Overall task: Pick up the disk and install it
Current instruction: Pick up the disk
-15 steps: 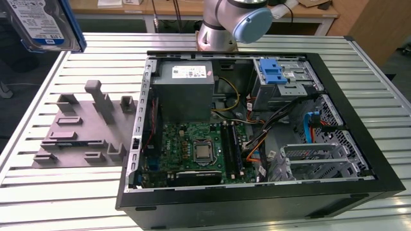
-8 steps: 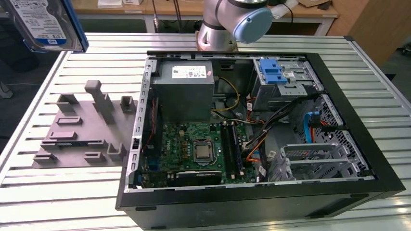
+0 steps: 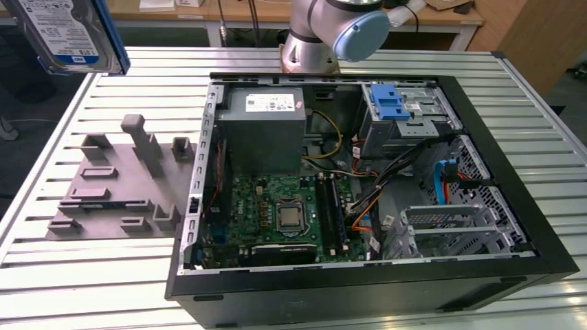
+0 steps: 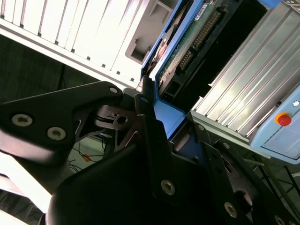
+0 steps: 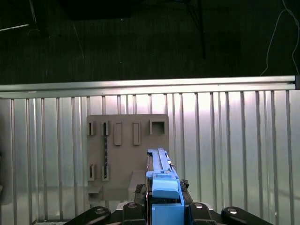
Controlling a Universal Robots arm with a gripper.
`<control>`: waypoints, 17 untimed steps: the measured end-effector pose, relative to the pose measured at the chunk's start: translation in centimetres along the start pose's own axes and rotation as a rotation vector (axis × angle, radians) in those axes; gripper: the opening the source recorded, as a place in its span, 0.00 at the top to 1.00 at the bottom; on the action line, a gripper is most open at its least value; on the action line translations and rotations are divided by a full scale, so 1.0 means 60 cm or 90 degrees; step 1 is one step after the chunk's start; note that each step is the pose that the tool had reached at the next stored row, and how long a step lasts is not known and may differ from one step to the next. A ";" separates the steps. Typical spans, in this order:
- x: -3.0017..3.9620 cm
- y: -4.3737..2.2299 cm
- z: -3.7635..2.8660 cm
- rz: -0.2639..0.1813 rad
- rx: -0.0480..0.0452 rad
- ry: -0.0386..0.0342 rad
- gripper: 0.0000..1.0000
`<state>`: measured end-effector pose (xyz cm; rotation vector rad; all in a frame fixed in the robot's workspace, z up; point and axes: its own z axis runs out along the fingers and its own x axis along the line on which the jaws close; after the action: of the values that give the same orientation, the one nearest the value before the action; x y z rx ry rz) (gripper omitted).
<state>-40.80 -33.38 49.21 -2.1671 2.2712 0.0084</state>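
Above table (image 5: pixel 234 140), end effector (image 5: pixel 164 191) clamping disk (image 5: pixel 159 161) (edge-on)

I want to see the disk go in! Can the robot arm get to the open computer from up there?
Probably yes. The computer case lies open on top with nothing over it, and the tool, shut on the disk, hangs off to the exterior view's left.

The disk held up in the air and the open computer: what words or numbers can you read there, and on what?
On the disk, the white-and-blue label: print too small to read.
On the grey metal box, the white sticker: too small to read.
By the red button in the second wrist view, panel print: blurred.
Nothing can be quoted.
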 end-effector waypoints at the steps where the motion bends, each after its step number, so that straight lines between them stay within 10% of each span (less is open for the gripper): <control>1: 0.000 -0.001 0.000 0.000 0.0000 0.0000 0.64; 17: -0.001 -0.013 0.000 0.000 0.0000 0.0000 0.64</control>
<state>-40.01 -33.38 49.21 -2.1671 2.2712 0.0085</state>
